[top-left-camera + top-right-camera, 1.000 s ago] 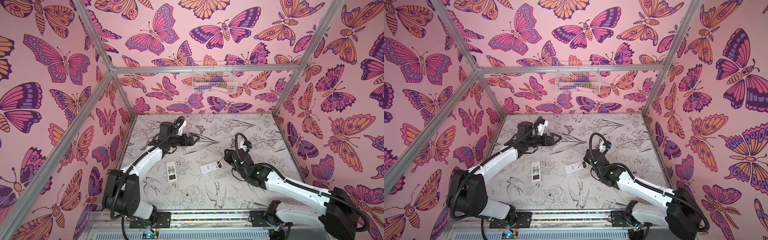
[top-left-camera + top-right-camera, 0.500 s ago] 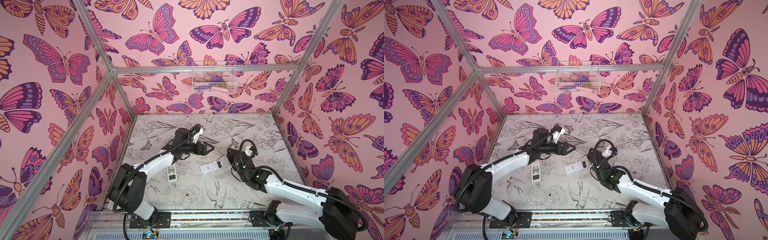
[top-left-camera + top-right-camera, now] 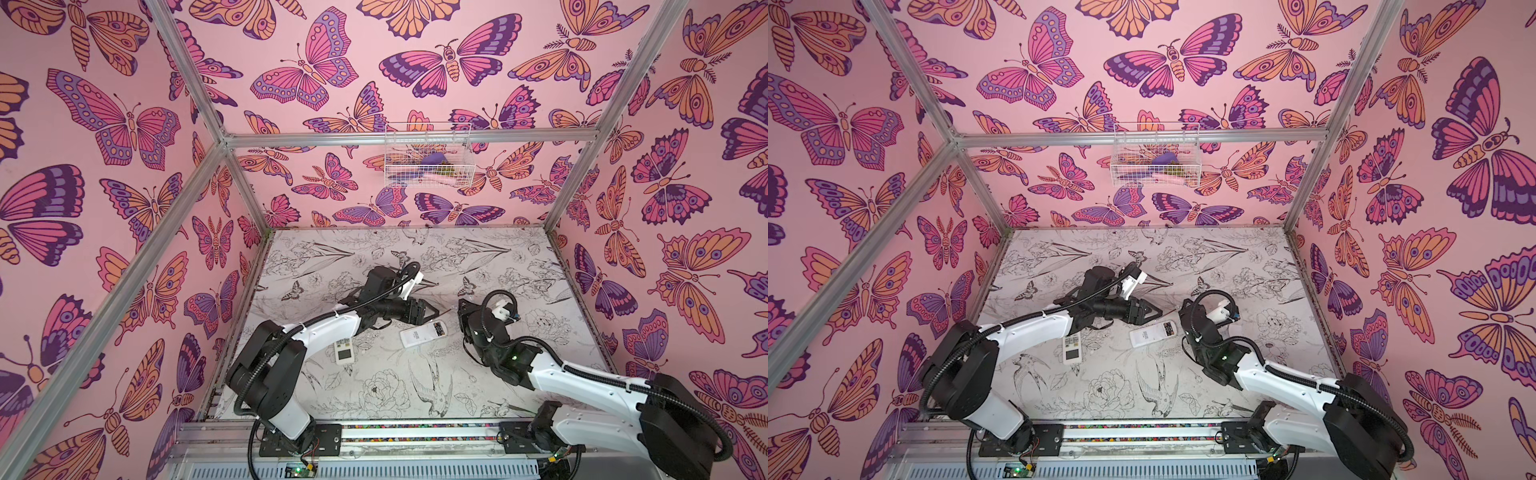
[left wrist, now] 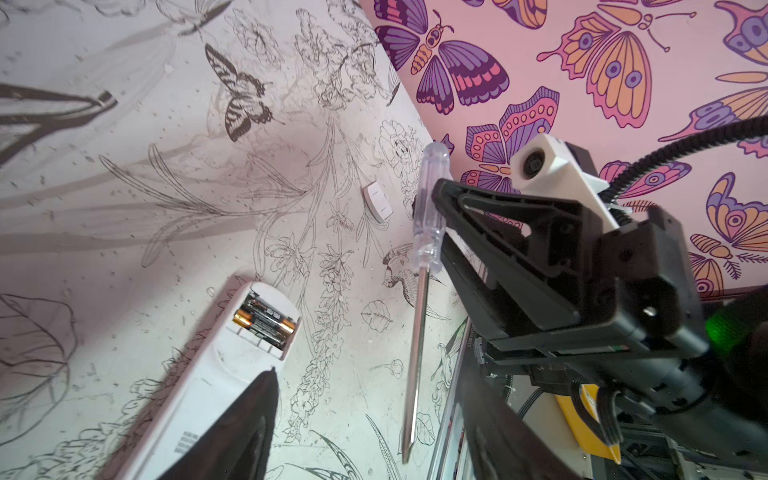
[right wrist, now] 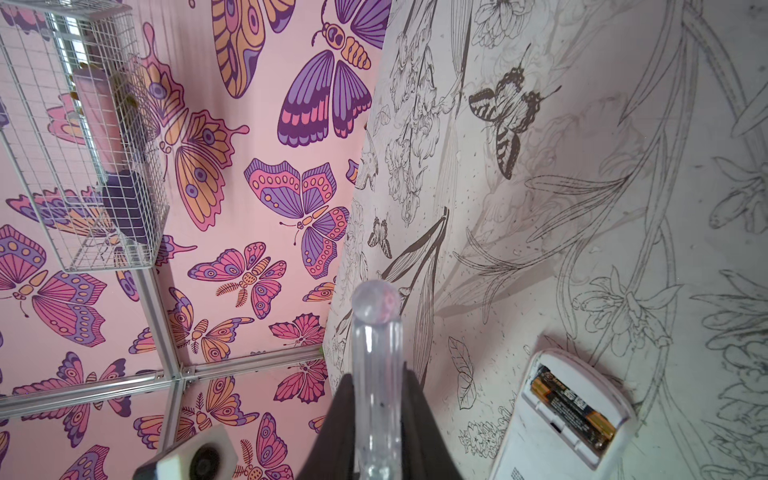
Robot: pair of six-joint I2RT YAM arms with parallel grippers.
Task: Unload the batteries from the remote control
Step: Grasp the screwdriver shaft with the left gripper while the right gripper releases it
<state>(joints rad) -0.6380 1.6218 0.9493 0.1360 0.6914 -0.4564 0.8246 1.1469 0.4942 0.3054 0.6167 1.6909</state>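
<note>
A white remote control (image 3: 424,332) (image 3: 1152,333) lies back up mid-table with its compartment uncovered. Two black batteries (image 4: 264,320) (image 5: 571,409) with gold ends sit side by side in it. My left gripper (image 3: 432,311) (image 4: 365,449) hovers open just behind the remote's battery end, nothing between its fingers. My right gripper (image 3: 461,308) (image 5: 376,399) is shut on the clear handle of a screwdriver (image 4: 428,216) (image 5: 376,332). The screwdriver's metal shaft points left toward my left gripper, above the remote's battery end.
A second white remote (image 3: 343,351) (image 3: 1072,348) lies face up, partly under my left forearm. A small white cover piece (image 4: 377,201) lies on the table beyond the screwdriver. A wire basket (image 3: 428,156) hangs on the back wall. Pink walls enclose the table.
My left arm has swung right from the back left to the remote, its jaws narrowing on the way. The right gripper, still holding the screwdriver, has drawn back slightly to the right.
</note>
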